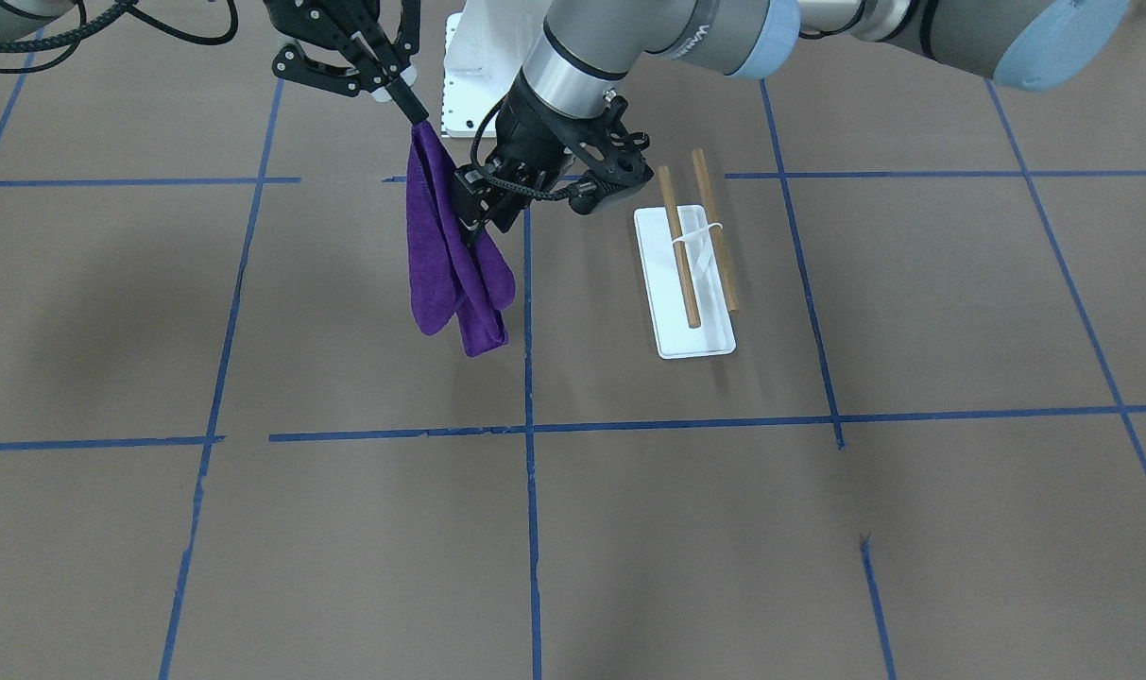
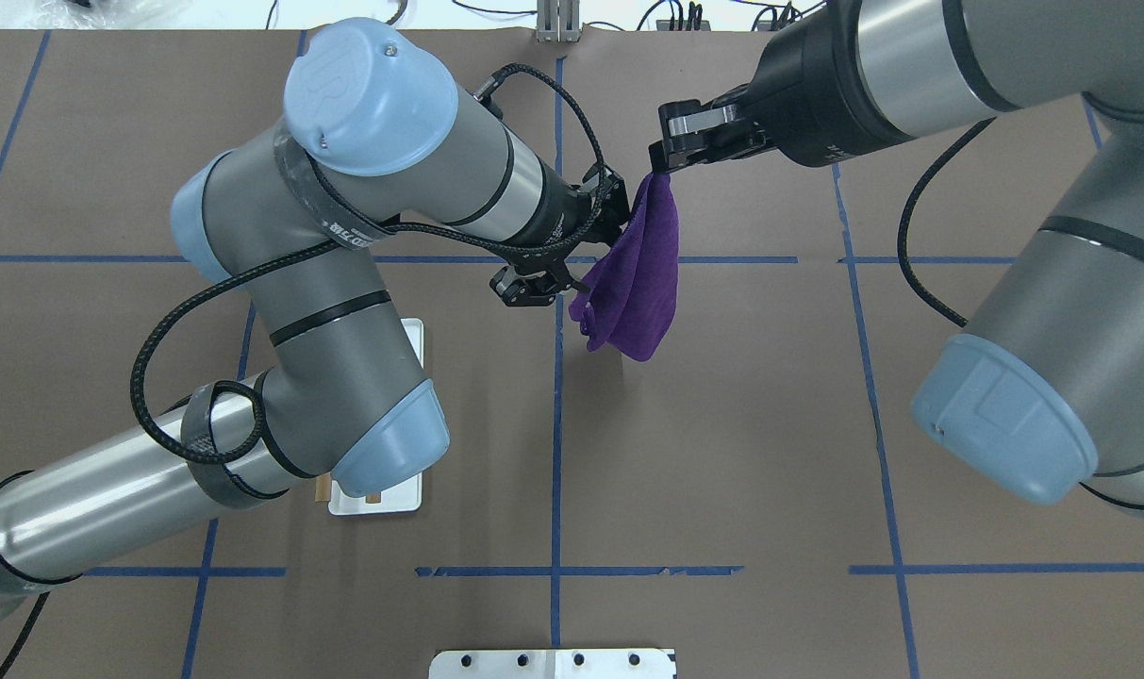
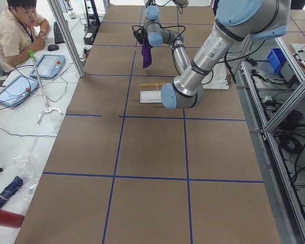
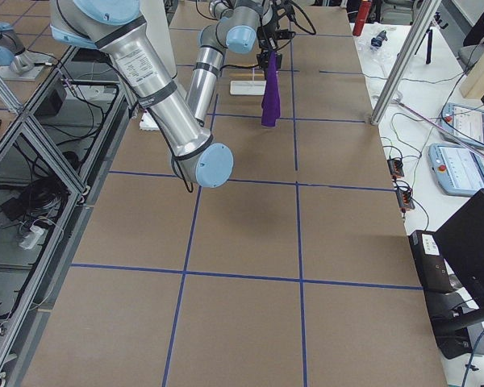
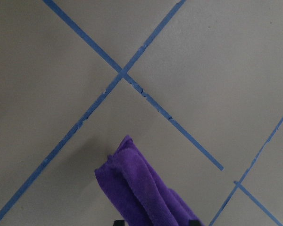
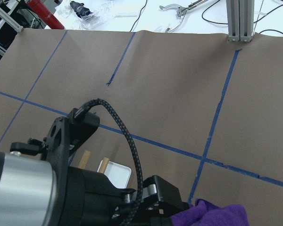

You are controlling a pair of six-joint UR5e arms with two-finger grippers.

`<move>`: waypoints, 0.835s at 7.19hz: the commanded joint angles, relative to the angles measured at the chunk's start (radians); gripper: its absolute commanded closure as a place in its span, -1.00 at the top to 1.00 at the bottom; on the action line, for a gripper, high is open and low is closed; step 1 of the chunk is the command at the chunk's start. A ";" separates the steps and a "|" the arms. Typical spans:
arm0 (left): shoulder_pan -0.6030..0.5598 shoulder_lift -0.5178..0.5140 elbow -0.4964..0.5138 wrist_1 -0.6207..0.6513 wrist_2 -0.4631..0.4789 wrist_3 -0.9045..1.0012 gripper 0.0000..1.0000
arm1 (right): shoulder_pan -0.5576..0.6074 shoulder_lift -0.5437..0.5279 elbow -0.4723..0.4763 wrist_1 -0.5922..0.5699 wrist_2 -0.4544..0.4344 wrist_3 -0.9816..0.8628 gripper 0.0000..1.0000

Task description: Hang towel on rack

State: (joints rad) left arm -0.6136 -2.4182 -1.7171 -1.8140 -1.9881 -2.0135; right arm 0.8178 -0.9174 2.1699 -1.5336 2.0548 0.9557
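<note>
R gripper (image 1: 419,118) is pinching the top corner of the purple towel (image 1: 440,255), which is hanging folded, clear of the table (image 1: 629,529). L gripper (image 1: 478,215) is sitting at the towel's mid edge w/ cloth between its fingers; can't tell if clamped. Rack (image 1: 695,331) is standing on the table nearby, apart from the towel.

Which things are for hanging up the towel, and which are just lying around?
For the job: floppy deep-purple cloth towel; white flat-based rack with two wooden rods; right gripper pinching the towel's top; left gripper open beside it.
Lying about: big white bolted metal plate; red cylinder off the table.
</note>
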 commanded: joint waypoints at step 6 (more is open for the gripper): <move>0.002 0.010 -0.012 -0.044 0.002 0.009 -1.00 | -0.005 -0.003 -0.005 0.023 -0.001 -0.006 -1.00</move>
State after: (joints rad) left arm -0.6120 -2.4098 -1.7211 -1.8573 -1.9865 -2.0092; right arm 0.8131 -0.9194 2.1648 -1.5105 2.0528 0.9525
